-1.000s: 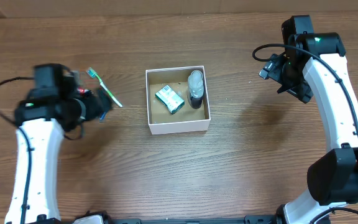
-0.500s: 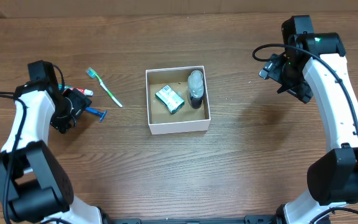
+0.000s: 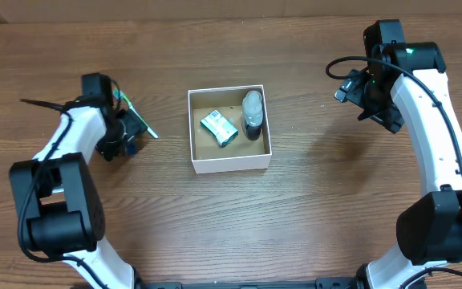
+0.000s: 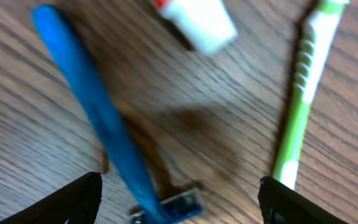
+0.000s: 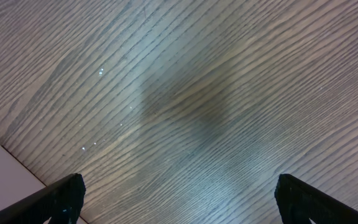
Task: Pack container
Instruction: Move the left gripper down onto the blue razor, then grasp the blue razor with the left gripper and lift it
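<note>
The container (image 3: pixel 231 164), a white-walled box with a brown floor, sits mid-table. It holds a green packet (image 3: pixel 218 128) and a small clear bottle (image 3: pixel 252 112). My left gripper (image 3: pixel 125 133) hovers open to its left. In the left wrist view the left gripper (image 4: pixel 179 202) is low over a blue razor (image 4: pixel 98 118), whose head lies between the jaws. A green toothbrush (image 4: pixel 297 106) lies by the right finger and a white-capped toothpaste tube (image 4: pixel 197 22) lies beyond. My right gripper (image 3: pixel 375 95) is open and empty, right of the container.
The toothbrush (image 3: pixel 141 122) lies slanted on the wooden table between the left gripper and the container. The right wrist view shows bare wood under the right gripper (image 5: pixel 179 202) and a white corner of the container (image 5: pixel 5 183) at lower left.
My left gripper has moved right and slightly toward the far edge, from left of the razor to over it beside the toothbrush. The right arm has not moved.
</note>
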